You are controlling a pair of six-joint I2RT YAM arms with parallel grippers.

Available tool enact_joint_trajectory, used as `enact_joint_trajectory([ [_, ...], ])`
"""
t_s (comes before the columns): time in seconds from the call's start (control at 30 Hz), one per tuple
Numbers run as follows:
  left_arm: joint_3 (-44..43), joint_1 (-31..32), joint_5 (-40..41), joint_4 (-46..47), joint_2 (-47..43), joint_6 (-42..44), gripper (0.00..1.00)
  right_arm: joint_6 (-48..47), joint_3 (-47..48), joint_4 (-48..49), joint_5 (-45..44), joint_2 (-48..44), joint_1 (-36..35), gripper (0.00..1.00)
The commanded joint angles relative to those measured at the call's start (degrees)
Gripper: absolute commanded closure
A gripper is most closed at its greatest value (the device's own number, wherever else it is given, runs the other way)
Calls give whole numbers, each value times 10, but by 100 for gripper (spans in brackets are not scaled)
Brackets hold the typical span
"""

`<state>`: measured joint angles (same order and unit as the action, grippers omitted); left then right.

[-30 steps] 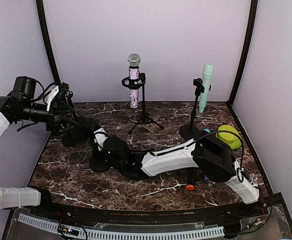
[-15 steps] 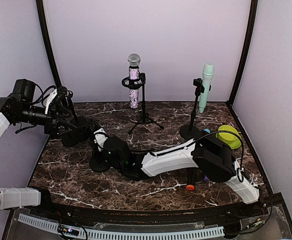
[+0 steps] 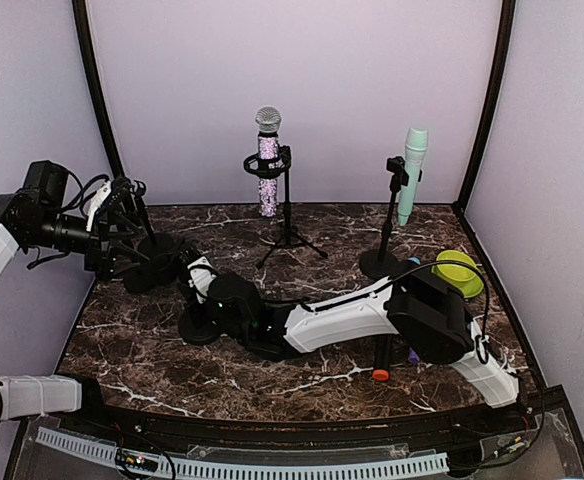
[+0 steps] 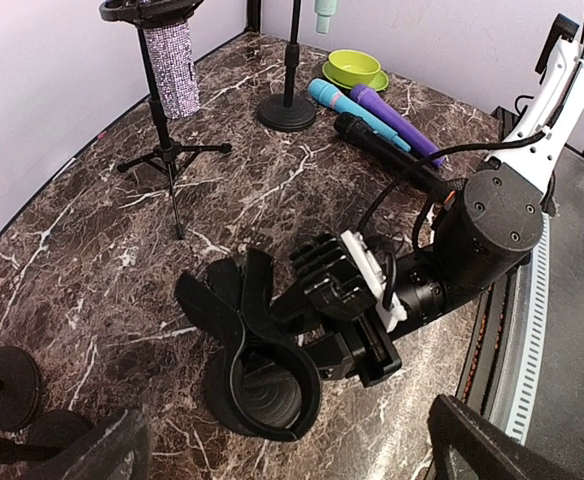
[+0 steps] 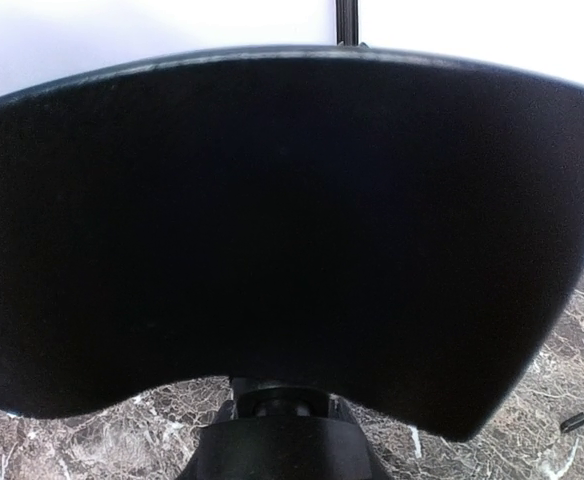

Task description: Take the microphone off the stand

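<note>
A glittery microphone [image 3: 267,160] stands upright in the ring of a tripod stand [image 3: 289,235] at the back. A mint microphone [image 3: 413,175] sits clipped on a round-base stand [image 3: 380,262] to its right. My right gripper [image 4: 360,340] reaches far left and is shut on the neck of a short black stand [image 4: 262,370], whose clip holds nothing. That clip fills the right wrist view [image 5: 292,230]. My left gripper [image 3: 130,235] hovers open at the table's left edge, above and left of that stand, its fingers [image 4: 97,450] wide apart.
Blue [image 4: 344,102], purple [image 4: 394,120] and black [image 4: 382,150] microphones lie side by side near a green bowl [image 3: 457,270] at the right. Two more round stand bases [image 4: 7,375] sit by the left wall. The right arm's long link lies across the middle of the table.
My left gripper has sunk a little and drawn slightly back toward the left. The right arm and the stand it holds have not moved.
</note>
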<state>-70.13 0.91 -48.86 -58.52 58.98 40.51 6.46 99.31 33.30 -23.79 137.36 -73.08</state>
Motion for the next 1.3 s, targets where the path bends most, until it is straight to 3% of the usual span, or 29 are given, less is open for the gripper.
enact_joint_trajectory([
  [0.0, -11, -23, -7, -37, 2, 37, 1, -1, -5, 28, 9, -32, 1, 100],
  [0.33, -16, -99, -23, -93, 20, 114, 1, -3, -6, 25, 13, -37, 1, 100],
  [0.97, 35, -115, -27, -117, -8, 149, 2, 16, -48, 50, 48, -96, 5, 100],
  [1.27, 77, -127, -31, -130, -3, 189, 12, 34, -99, 80, 115, -148, 17, 100],
])
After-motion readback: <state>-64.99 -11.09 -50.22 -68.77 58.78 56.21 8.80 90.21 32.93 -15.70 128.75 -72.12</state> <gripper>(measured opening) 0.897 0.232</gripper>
